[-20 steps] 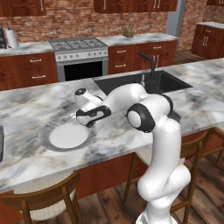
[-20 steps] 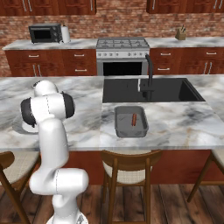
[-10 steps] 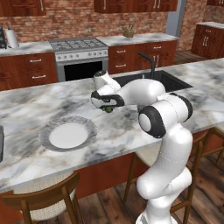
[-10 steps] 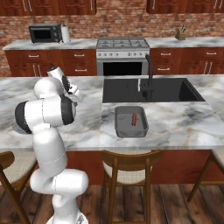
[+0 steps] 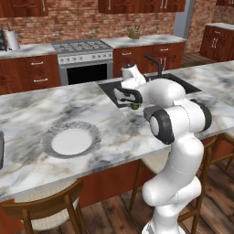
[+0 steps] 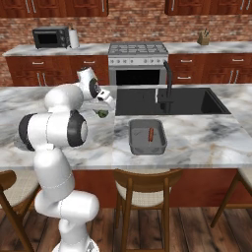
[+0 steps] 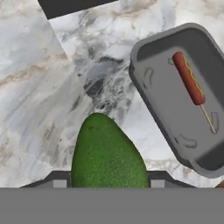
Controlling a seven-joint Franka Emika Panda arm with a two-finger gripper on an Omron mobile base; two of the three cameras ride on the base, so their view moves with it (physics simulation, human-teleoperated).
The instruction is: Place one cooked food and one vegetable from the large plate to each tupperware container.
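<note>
surface: marble counter (image 5: 91, 105), black sink (image 6: 172, 101) beyond gripper
room: brick wall, stove (image 5: 82, 48)
veg: green, pear-shaped (image 7: 107, 155)
gripper (image 5: 133, 104): clamped on veg
tub (image 7: 175, 100): ahead, sausage (image 7: 189, 78) inside
plate (image 5: 71, 139): bare

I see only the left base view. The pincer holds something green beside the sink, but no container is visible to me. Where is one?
Observer: In the right base view a tupperware container sits on the counter before the sink, to the right of the pincer.
Operator: Is it empty?
Observer: No, one cooked food lies inside it.
Operator: Is the green thing over it?
Observer: Not yet; in the hand view the vegetable hangs over bare marble beside it.
</note>
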